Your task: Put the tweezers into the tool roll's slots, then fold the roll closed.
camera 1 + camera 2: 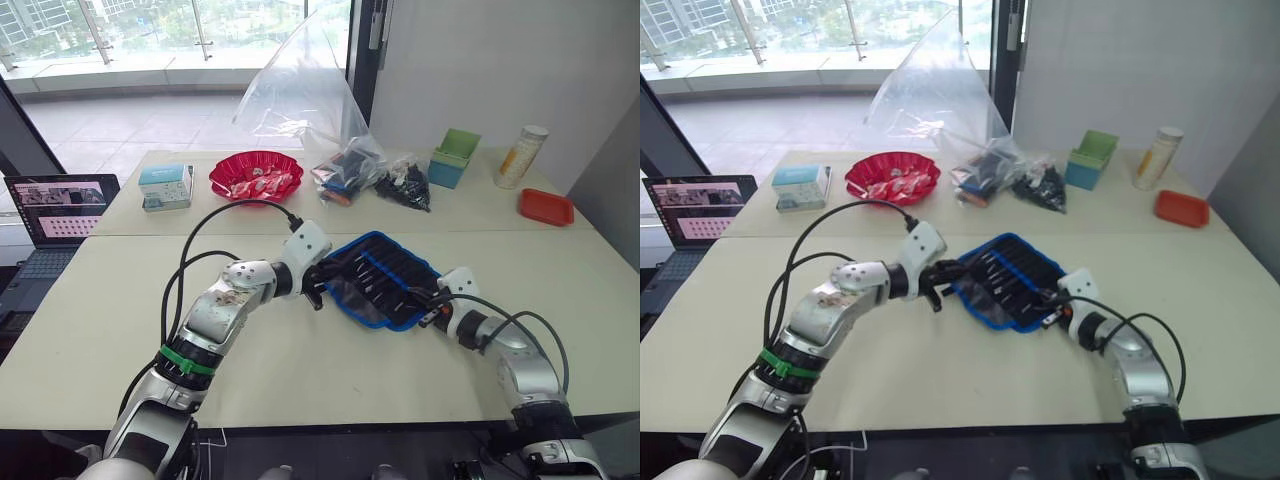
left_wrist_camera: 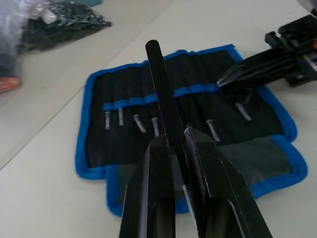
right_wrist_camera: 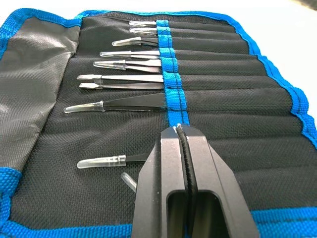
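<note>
Both my claws are pinched narrow: right gripper over the tool roll, left gripper gripping a slim black tweezer. Several tweezers sit in slots; slotting this one and folding are left.

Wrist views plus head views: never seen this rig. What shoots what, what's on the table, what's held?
This is a humanoid robot with two arms, working at a table. Two pictures come from its head camera, looking down over both arms. The other two come from a camera on each wrist, looking along that arm's two black fingers. An open black tool roll with blue trim lies on the table, with several tweezers already in its slots. The left gripper is shut on one slim black tweezer above the roll. The right gripper is shut over the roll's other side. Behind are a red bowl and a laptop.
</note>
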`<state>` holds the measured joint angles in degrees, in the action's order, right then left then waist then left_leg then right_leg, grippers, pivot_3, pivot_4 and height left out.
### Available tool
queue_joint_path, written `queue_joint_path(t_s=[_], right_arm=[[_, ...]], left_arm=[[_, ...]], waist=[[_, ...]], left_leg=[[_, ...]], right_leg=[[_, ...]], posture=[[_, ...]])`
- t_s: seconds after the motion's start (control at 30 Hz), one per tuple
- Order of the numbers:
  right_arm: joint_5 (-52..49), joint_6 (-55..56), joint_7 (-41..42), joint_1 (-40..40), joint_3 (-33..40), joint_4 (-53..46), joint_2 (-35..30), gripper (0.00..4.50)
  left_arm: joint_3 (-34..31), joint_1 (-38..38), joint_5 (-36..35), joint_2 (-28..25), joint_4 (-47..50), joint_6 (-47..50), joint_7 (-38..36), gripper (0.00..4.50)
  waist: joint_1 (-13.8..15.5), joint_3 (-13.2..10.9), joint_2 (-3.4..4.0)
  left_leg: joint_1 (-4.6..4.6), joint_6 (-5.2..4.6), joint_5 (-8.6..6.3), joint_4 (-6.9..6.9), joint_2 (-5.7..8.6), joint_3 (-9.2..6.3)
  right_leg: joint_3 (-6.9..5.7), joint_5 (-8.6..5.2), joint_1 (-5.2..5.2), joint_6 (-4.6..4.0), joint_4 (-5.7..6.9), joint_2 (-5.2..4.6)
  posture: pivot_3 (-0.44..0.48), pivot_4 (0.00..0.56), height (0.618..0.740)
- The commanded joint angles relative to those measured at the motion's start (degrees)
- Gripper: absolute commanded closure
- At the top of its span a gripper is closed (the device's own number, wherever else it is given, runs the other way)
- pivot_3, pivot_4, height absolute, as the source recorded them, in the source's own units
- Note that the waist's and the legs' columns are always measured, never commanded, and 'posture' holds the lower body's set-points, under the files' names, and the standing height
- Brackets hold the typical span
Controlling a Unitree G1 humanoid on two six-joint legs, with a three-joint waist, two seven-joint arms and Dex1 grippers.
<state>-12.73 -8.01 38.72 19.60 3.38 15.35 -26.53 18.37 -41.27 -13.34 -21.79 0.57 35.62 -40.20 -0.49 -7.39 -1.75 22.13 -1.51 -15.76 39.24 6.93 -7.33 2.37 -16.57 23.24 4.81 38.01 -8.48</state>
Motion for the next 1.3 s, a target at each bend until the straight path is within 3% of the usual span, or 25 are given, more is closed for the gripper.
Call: queue_joint_path(t_s=[0.03, 0.23, 0.4, 0.63, 1.3], right_arm=[[-4.16, -1.2, -0.5, -0.99, 3.97, -4.5, 0.51, 4.5], [-5.58, -2.88, 0.16, -0.76, 5.59, -7.38, -0.96, 4.5], [-4.36, -1.67, 0.72, 0.69, 5.3, -3.46, -1.78, 4.5], [-3.06, -0.01, 1.44, 1.37, 3.68, 1.84, -0.36, 4.5], [-0.77, 2.59, 1.73, 0.55, 2.2, 4.55, 1.26, 4.5]], left_arm=[[3.5, -2.08, 1.38, 1.88, -0.15, 1.87, -2.07, 4.48], [5.23, -3.82, 3.27, 5.85, -4.81, 4.8, -1.45, 4.48], [6.5, -5.36, 5.58, 9.34, -8.53, 6.35, -0.3, 4.48], [7.32, -4.76, 6.89, 9.75, -9.34, 10.33, -1.1, 4.48], [9.17, -10.07, 12.31, 15.91, -21.61, 5.42, -0.89, 4.48]], waist=[[0.01, 0.0, 0.0], [-0.32, -0.01, 0.0], [-0.3, -0.01, 0.0], [-0.32, -0.01, 0.0], [-0.3, 0.0, 0.0]], left_leg=[[0.0, -0.01, 0.0, 0.0, 0.0, 0.0], [0.04, -0.03, 0.0, 0.0, 0.0, 0.0], [0.04, -0.03, 0.0, 0.0, 0.0, 0.01], [0.06, -0.04, 0.0, 0.0, 0.0, 0.01], [0.02, -0.03, 0.0, 0.1, 0.0, 0.01]], right_leg=[[0.01, 0.0, 0.0, 0.0, 0.0, 0.0], [0.0, 0.0, 0.03, 0.0, 0.02, 0.02], [0.01, 0.0, 0.03, 0.0, 0.0, 0.02], [0.01, 0.0, 0.04, 0.0, 0.02, 0.01], [0.01, 0.0, -0.04, 0.0, 0.04, 0.01]], posture=[[0.0, 0.15, 0.74], [0.0, 0.15, 0.74], [0.0, 0.15, 0.74], [0.0, 0.15, 0.74], [0.0, 0.15, 0.74]])
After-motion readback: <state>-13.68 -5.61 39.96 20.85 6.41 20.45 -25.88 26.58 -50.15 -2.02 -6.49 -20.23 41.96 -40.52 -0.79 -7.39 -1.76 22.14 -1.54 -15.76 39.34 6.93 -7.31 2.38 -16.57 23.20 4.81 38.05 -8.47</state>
